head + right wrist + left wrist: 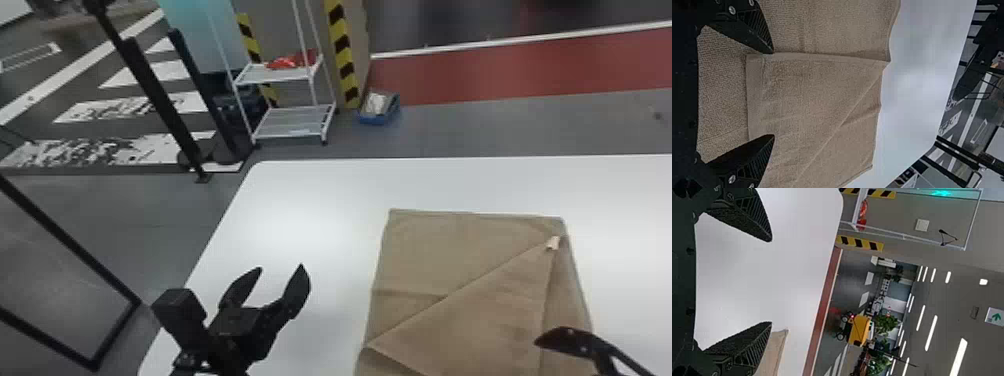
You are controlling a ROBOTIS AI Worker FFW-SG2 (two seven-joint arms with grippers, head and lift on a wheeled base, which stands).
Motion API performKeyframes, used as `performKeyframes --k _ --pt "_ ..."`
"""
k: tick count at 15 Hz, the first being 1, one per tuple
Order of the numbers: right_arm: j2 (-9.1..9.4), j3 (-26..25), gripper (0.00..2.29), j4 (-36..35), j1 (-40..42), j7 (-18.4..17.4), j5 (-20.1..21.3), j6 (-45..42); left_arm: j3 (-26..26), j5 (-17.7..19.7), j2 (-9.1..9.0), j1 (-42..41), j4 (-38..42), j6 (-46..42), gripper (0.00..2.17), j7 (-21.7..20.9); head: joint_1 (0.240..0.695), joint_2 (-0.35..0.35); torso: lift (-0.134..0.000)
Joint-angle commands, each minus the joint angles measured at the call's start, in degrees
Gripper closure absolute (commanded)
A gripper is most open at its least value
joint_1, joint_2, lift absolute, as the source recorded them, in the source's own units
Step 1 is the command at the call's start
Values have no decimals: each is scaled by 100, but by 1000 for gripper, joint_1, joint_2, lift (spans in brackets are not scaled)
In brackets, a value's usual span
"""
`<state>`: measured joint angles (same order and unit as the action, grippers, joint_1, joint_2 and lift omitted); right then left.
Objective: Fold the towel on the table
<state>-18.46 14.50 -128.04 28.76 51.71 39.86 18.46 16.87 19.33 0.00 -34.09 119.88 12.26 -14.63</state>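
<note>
A partly folded tan towel (pixel 430 255) is lying right of the left gripper (pixel 280 268) and beneath the right gripper (pixel 570 340) (both holding their fingers apart).

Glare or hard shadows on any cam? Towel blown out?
Head view: soft glare on the white table left of the towel, towel itself not blown out; left wrist view: ceiling lights burn white; right wrist view: diffuse pale sheen on the table, towel weave and folds hold. No hard-edged shadows on the tabletop.
</note>
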Motion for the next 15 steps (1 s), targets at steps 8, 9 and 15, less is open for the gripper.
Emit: performKeyframes --k 8,9,15 --pt "105 335 130 51 -240 50 558 558 -9 27 -15 131 -185 18 137 -110 695 350 -119" --pt "132 335 134 51 -266 41 567 558 -9 27 -15 140 -202 18 137 -128 695 350 -119" --pt "141 405 184 -2 -284 471 558 769 9 62 -15 157 -202 18 137 -136 695 350 -119"
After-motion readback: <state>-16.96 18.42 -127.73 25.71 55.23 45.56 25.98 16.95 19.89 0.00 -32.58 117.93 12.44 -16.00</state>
